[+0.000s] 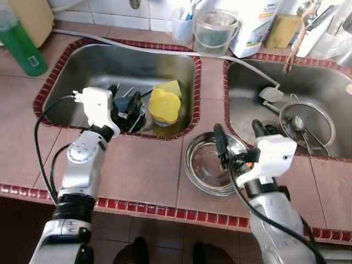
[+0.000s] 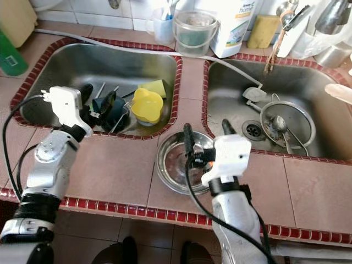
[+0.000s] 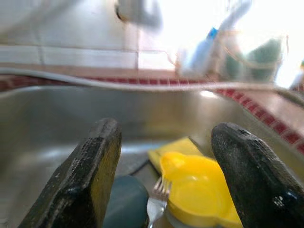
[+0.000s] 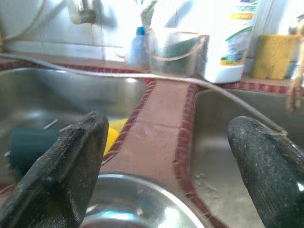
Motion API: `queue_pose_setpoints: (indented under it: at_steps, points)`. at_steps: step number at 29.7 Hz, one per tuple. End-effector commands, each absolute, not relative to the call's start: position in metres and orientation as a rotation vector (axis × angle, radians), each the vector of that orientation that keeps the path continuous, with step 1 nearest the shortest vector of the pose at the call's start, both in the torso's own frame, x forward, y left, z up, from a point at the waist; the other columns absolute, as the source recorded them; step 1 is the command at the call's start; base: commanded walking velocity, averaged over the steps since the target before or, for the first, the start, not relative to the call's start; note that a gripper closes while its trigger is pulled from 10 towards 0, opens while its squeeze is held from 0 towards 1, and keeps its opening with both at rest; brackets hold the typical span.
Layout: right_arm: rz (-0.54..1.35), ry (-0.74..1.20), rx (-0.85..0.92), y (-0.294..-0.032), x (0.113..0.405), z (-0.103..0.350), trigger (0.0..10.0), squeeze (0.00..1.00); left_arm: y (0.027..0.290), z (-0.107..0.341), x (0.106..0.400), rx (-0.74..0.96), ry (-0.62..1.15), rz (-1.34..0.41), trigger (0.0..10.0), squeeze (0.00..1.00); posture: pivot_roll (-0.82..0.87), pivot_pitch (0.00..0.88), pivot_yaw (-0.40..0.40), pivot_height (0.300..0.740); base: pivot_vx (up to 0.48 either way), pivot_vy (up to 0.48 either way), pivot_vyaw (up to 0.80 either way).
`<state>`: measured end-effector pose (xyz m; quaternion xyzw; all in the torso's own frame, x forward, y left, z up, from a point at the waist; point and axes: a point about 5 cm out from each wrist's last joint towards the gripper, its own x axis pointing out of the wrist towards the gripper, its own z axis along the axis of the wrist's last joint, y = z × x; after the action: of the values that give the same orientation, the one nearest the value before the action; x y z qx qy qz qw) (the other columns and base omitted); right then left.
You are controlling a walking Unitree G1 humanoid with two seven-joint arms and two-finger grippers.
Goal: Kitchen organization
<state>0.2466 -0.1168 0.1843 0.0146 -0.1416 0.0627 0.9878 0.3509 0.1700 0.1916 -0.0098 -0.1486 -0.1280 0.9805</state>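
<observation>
- We stand at a tiled brown table [image 1: 137, 170] edged with red mosaic, which carries two stainless steel basins side by side.
- Our left pincer [image 1: 124, 104] hangs over the left steel sink basin [image 1: 66, 77], fingers spread, holding nothing.
- Below that pincer lie a dark teal cup [image 2: 110, 110], a metal fork [image 3: 156, 204] and a yellow plastic lidded container [image 1: 164, 105]; a yellow sponge [image 1: 171, 87] rests just behind the container.
- In the left wrist view the fork tines touch the yellow container's edge, between the two black fingers [image 3: 85, 180].
- Our right pincer [image 1: 237, 132] hovers above the far rim of a round stainless steel bowl [image 1: 206, 165], fingers spread wide, gripping nothing.
- The bowl sits on the table, on the strip between the two basins and towards the near edge.
- The right steel sink basin [image 1: 319, 82] holds a round metal strainer [image 1: 308, 124] with a spoon lying in it.
- A green bottle stands to the left of the left basin; behind the basins stand a clear plastic bucket [image 1: 215, 33], a white detergent bottle [image 1: 256, 25] and a second yellow sponge [image 1: 283, 30].
- A grey hose [image 1: 137, 44] runs along the back rim of the left basin.
</observation>
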Motion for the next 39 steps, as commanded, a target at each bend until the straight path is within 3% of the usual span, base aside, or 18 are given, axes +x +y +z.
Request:
queue_pose_setpoints:
  at_steps: [1,13,19,39]
  points:
    - [0.094,-0.29,0.025,-0.121,0.254,0.183,10.0,0.0,0.169,0.191,0.344,-0.051,-0.299,-0.228,10.0,0.0,-0.16,0.122,-0.011,0.74,0.0,0.0,0.0]
    - [0.113,-0.339,-0.017,-0.115,0.28,0.176,10.0,0.0,0.148,0.179,0.319,-0.157,-0.296,-0.156,10.0,0.0,-0.12,0.035,-0.04,0.74,0.0,0.0,0.0]
    - [0.128,-0.353,-0.023,-0.114,0.281,0.167,10.0,0.0,0.142,0.168,0.308,-0.131,-0.293,-0.129,10.0,0.0,-0.12,0.009,-0.043,0.74,0.0,0.0,0.0]
    - [0.123,-0.344,-0.038,-0.116,0.284,0.138,10.0,0.0,0.142,0.145,0.294,-0.087,-0.256,-0.104,10.0,0.0,-0.11,0.0,-0.05,0.74,0.0,0.0,0.0]
